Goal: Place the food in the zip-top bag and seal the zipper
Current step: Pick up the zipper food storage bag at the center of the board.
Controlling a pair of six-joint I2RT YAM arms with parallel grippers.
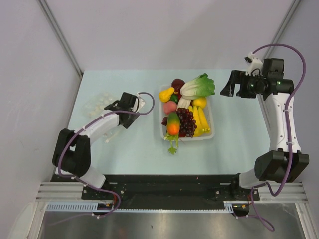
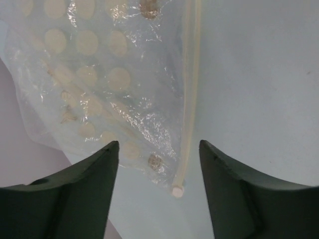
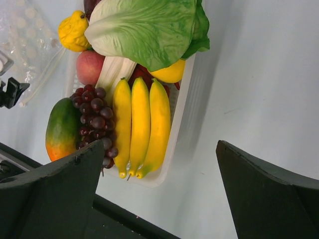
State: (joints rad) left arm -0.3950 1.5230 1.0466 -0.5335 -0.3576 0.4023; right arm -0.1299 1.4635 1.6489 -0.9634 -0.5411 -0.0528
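Hovering with fingers (image 2: 75,199) apart and empty, the left gripper (image 2: 159,144) has the zip-top bag (image 2: 99,84) just ahead, its zipper (image 2: 189,99) running straight away from between them; the right gripper (image 3: 160,144) gapes wide, well apart

I count one clear plastic pouch printed with white dots (image 1: 97,105) on my left and one white rectangular plastic tray (image 1: 211,119) in the middle. In the tray there are:

- one green-and-white toy lettuce head (image 1: 198,85) at the far end
- three yellow bananas (image 3: 140,124) in one bunch on the right
- one bunch of purple grapes (image 1: 186,121)
- two other yellow fruits, one knobbly yellow fruit (image 1: 166,93) and one smooth yellow fruit (image 1: 200,102)
- one pink-red round fruit (image 1: 170,106)
- one dark red fruit (image 1: 177,83)
- one green-to-orange oval fruit (image 1: 173,124) at the near end
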